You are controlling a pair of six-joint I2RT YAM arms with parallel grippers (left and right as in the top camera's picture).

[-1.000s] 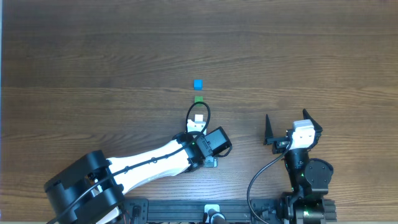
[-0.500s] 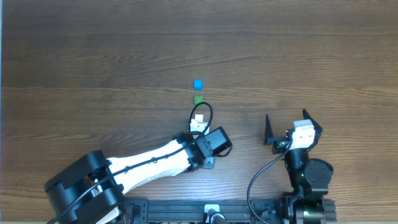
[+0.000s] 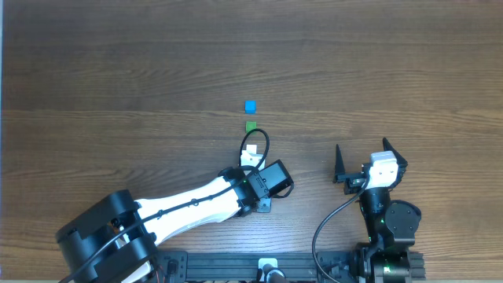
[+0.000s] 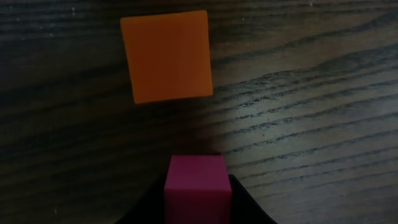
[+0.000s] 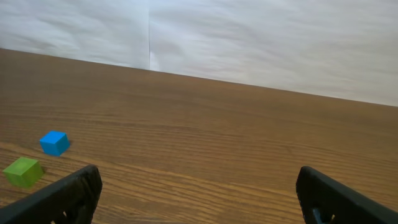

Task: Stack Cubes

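Gripping magenta plastic cube in closed left gripper, just beside orange plastic cube; could land off-centre and topple if released before centring; right gripper splayed open, well apart from orange plastic cube.

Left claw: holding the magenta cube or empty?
Holding. The left wrist view shows the magenta cube gripped in the left claw, with the orange cube on the table just beyond.
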